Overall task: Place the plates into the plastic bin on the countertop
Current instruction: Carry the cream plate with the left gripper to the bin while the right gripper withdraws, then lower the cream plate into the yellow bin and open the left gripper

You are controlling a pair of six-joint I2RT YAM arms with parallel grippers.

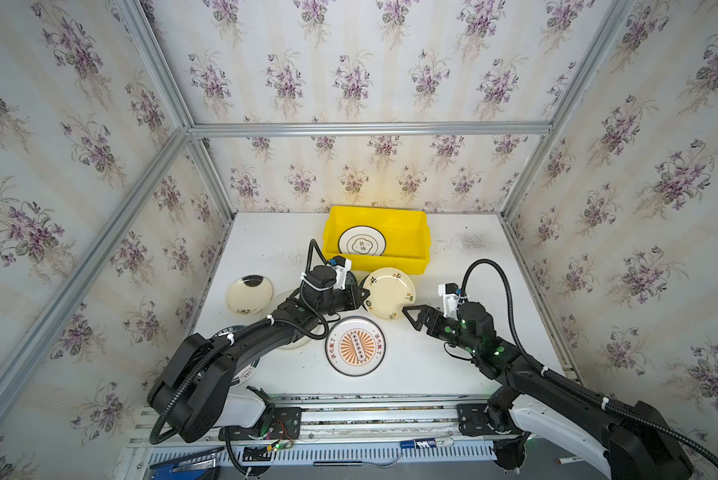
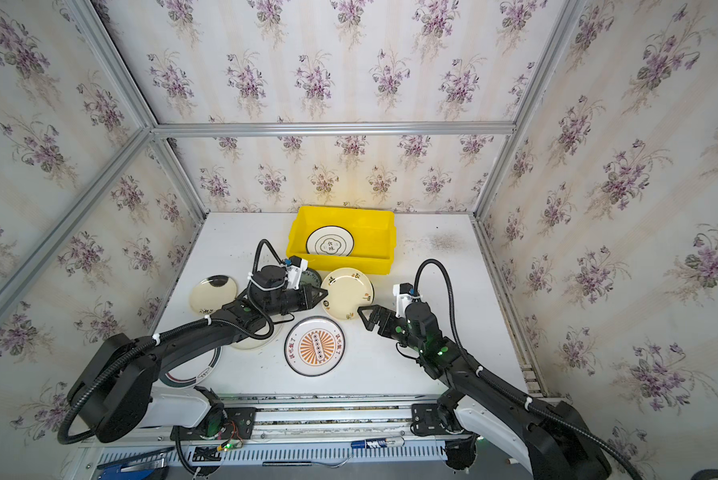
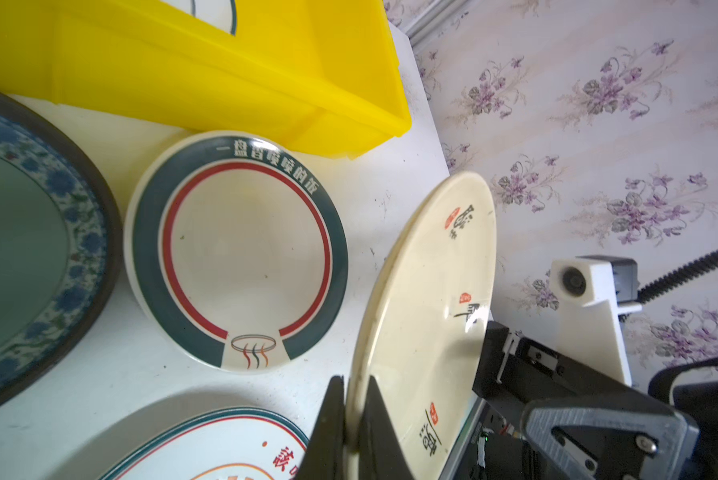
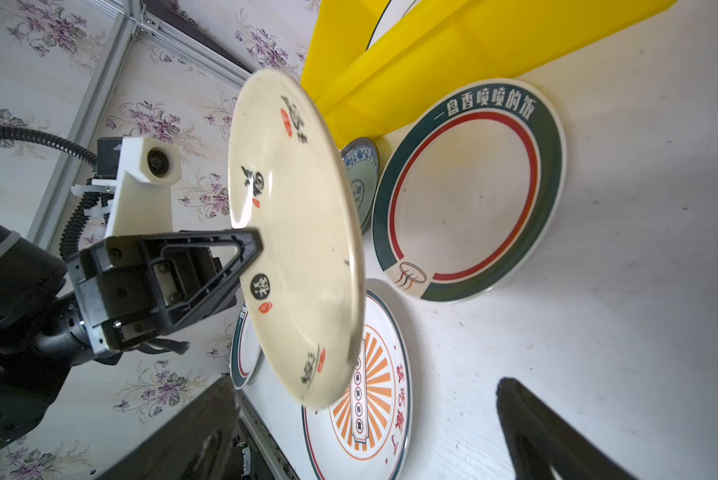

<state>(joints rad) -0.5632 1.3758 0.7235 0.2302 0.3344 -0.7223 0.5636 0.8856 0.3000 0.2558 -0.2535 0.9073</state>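
Left hand [image 1: 363, 296]: pinching the rim of a cream round plate with black brush characters and red seals [image 1: 390, 293], fingers pressed onto the thin edge. Plate raised above the flat white worktop [image 1: 452, 365], just in front of the bright yellow rectangular plastic bin [image 1: 407, 232] and outside it.

Right hand [image 1: 411, 319]: fingers spread wide, gripping nothing, just beside the opposite rim of the same plate. Contact with that rim: cannot tell.

Inside the bin, toward its left end in both top views: white round plate with a dark rim and black characters [image 1: 362, 243], lying flat.

On the worktop beneath the raised plate: white round plate with a dark green band and red ring [image 3: 236, 253], close to the bin's front wall.

Beside that one: teal round plate with a blue floral border [image 3: 16, 249].

Between the two arms, nearer the front edge: white round plate with an orange sunburst [image 1: 355, 346].

Far left, well apart from the bin: cream round plate with a dark brush smear [image 1: 249, 294].

Partly hidden under the left arm [image 2: 199, 336]: white round plate with green and red rim lines [image 2: 191, 370].
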